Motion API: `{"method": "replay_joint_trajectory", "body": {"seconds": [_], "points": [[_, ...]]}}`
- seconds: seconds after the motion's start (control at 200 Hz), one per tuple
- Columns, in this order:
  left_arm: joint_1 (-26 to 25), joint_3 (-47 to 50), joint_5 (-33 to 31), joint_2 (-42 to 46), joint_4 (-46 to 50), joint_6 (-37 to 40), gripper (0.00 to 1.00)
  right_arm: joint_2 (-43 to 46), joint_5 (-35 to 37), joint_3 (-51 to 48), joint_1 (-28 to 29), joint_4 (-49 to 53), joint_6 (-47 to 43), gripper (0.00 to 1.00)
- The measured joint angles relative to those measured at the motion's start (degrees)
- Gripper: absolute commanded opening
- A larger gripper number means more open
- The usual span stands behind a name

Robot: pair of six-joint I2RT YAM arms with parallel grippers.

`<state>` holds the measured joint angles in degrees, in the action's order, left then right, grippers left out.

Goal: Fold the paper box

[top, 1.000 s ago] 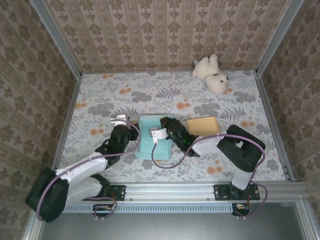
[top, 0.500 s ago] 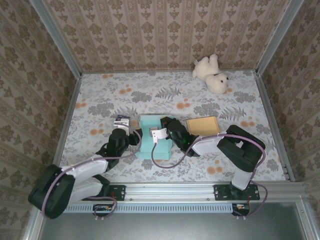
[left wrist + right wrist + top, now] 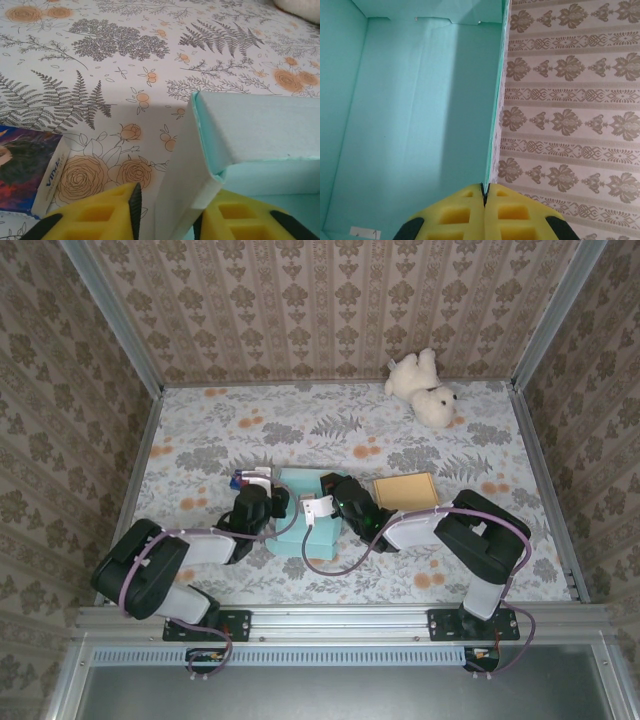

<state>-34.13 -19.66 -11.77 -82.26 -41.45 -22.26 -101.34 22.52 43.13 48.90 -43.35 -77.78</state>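
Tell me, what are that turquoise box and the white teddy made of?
The turquoise box looks like thin matte card: faint creases and a thin cut edge show up close. The white teddy seems soft plush, fuzzy in outline, though too small to be sure.

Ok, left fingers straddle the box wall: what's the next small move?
Probably close the left gripper on the paper box wall: a gap shows beside its outer finger, while the right gripper pinches another wall, steadying it.
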Motion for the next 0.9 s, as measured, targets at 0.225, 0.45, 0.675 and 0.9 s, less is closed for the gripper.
{"method": "replay_joint_trajectory", "body": {"seconds": [0.225,0.45,0.675,0.9], "points": [[-0.9,-0.3,-0.2,-0.6,-1.0,0.2,0.11,0.0,0.0,0.5,0.0,0.7,0.2,0.00],[-2.6,-0.9,-3.0,-1.2,-0.7,1.6,0.00,0.2,0.0,1.3,0.0,2.9,1.8,0.03],[-4.4,-1.9,-5.8,-1.7,0.3,2.4,0.00,1.6,-0.4,1.4,-0.1,5.4,4.1,0.10],[-5.4,-3.4,-9.2,-1.8,2.5,2.6,0.00,2.8,-1.6,1.4,-0.1,7.5,6.2,0.18]]}}
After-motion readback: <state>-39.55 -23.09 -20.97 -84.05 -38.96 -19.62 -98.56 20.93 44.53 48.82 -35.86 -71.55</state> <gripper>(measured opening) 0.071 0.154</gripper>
